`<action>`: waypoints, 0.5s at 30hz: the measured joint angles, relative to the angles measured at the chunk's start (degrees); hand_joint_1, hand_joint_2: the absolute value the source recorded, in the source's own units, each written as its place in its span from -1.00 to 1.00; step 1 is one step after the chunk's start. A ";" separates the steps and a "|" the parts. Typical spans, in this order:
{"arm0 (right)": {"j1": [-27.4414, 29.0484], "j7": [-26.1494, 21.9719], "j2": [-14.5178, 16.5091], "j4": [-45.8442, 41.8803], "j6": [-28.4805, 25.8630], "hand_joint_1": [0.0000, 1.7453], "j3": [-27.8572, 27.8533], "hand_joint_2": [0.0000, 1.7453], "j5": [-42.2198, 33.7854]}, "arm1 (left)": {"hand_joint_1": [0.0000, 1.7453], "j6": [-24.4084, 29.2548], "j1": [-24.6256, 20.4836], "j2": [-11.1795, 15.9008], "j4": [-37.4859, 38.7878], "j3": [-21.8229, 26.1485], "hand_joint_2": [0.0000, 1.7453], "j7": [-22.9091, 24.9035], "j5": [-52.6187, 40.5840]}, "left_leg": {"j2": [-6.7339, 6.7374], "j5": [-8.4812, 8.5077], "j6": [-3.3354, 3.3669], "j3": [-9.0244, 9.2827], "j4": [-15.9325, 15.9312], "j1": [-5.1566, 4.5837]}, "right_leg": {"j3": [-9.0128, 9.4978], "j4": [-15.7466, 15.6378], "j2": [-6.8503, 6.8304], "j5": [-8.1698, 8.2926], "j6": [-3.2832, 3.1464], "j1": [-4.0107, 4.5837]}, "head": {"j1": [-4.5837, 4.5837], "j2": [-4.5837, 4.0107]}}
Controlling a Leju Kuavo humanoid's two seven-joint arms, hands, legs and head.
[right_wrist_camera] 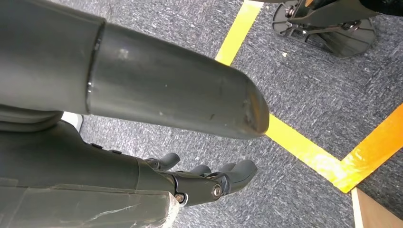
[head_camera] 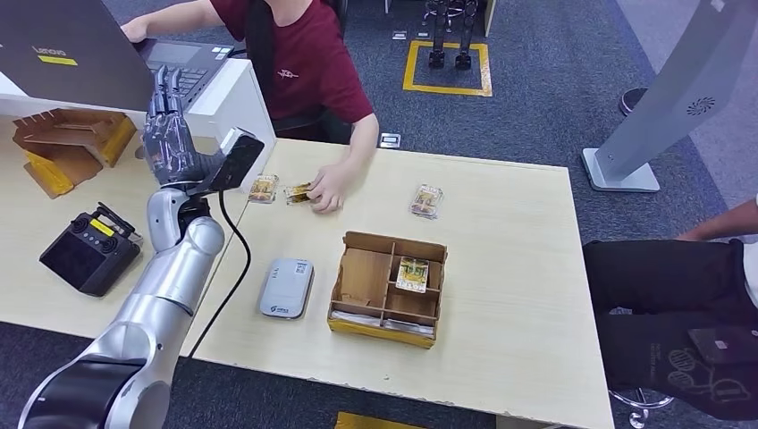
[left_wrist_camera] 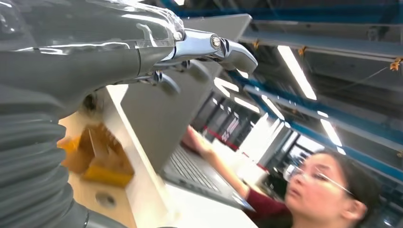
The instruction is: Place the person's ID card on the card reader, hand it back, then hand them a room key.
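The left hand (head_camera: pixel 165 125) is raised above the far left corner of the tabletop (head_camera: pixel 518 268), fingers straight and apart, holding nothing. The right hand (right_wrist_camera: pixel 209 183) hangs over the grey carpet beside yellow floor tape, its fingers loosely curled and apart, also empty. The card reader (head_camera: pixel 287 288), a pale grey slab, lies bare toward the near edge of the tabletop, and everything else can be placed from it. Just to its right stands the wooden organiser box (head_camera: pixel 387 288), with a room key card (head_camera: pixel 412 273) in one of its compartments. Beyond the reader, toward the far edge, a person's hand (head_camera: pixel 327 189) rests on one card (head_camera: pixel 298 193), with a second card (head_camera: pixel 263 189) just beside it; which of these is the ID I cannot tell. Another card (head_camera: pixel 427 200) lies farther right of the reader, beyond the box. I judge the task to be at its end: the cards are already with the person and nothing sits on the reader. The next move calls for the left hand to draw back out of view, taking no card.
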 joint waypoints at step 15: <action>0.47 -0.02 0.38 0.00 0.81 -1.00 -0.05 -1.00 -0.87 | -1.00 0.08 16.82 4.58 0.54 40.80 1.00 -20.41 3.29 | 0.25 -0.05 -0.06 -0.02 -0.11 0.01 | -0.16 0.00 0.27 -0.10 -0.03 0.00 | -0.01 0.00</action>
